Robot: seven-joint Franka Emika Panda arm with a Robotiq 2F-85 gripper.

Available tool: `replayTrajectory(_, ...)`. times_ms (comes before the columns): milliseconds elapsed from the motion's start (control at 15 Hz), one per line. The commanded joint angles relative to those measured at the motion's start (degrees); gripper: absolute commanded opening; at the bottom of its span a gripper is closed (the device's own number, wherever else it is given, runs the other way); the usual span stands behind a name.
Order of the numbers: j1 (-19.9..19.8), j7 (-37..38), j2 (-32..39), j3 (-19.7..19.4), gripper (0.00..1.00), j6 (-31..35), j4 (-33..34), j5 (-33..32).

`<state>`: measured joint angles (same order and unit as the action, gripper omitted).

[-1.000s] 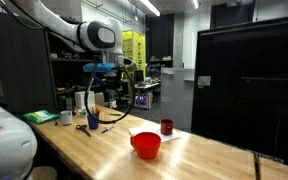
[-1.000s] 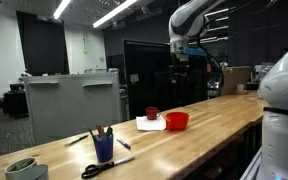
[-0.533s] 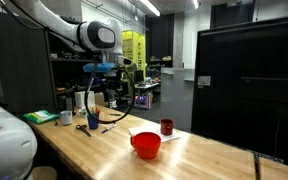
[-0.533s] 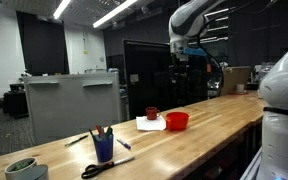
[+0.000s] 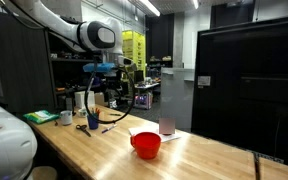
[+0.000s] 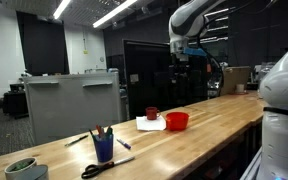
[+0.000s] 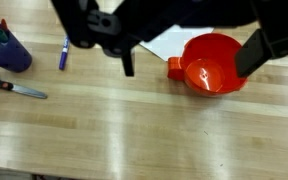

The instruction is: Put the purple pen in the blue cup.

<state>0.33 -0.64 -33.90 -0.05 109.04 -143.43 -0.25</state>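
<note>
The purple pen (image 7: 63, 52) lies on the wooden table beside the dark blue cup (image 7: 6, 48), which holds several pens. The pen (image 6: 122, 144) and the cup (image 6: 104, 148) also show in an exterior view, and the cup (image 5: 93, 121) shows again from the opposite side. My gripper (image 7: 192, 55) is open and empty. It hangs high above the table, off to the side of the red bowl (image 7: 212, 65) and well to the right of the pen. It shows in both exterior views (image 5: 106, 75) (image 6: 181, 55).
Scissors (image 7: 14, 88) lie near the blue cup. A white paper (image 7: 174, 40) lies behind the red bowl (image 6: 177, 121). A small dark red cup (image 6: 152, 114) stands by the bowl. A pale teal cup (image 6: 24, 169) stands at the table's end.
</note>
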Motion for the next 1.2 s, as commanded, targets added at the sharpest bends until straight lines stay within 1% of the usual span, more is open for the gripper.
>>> replayTrajectory(0, 0.0, 0.0, 0.0, 0.0, 1.00, -0.1, 0.1, 0.0)
replayTrajectory(333, 0.0, 0.0, 0.0, 0.0, 1.00, -0.1, 0.1, 0.0)
replayTrajectory(533, 0.9, 1.8, -0.4, 1.9, 1.00, 1.4, -0.7, 0.4)
replayTrajectory(733, 3.2, 4.6, -0.7, 5.4, 1.00, 3.2, -1.9, 1.7)
replayTrajectory(867, 4.8, 8.5, -0.1, 8.2, 1.00, 4.5, -2.4, 3.2)
replayTrajectory(1000, 6.5, 13.9, 0.6, 11.9, 1.00, 7.2, -3.3, 4.9)
replayTrajectory(1133, 7.8, 20.2, 2.3, 15.4, 1.00, 11.5, -3.7, 7.2)
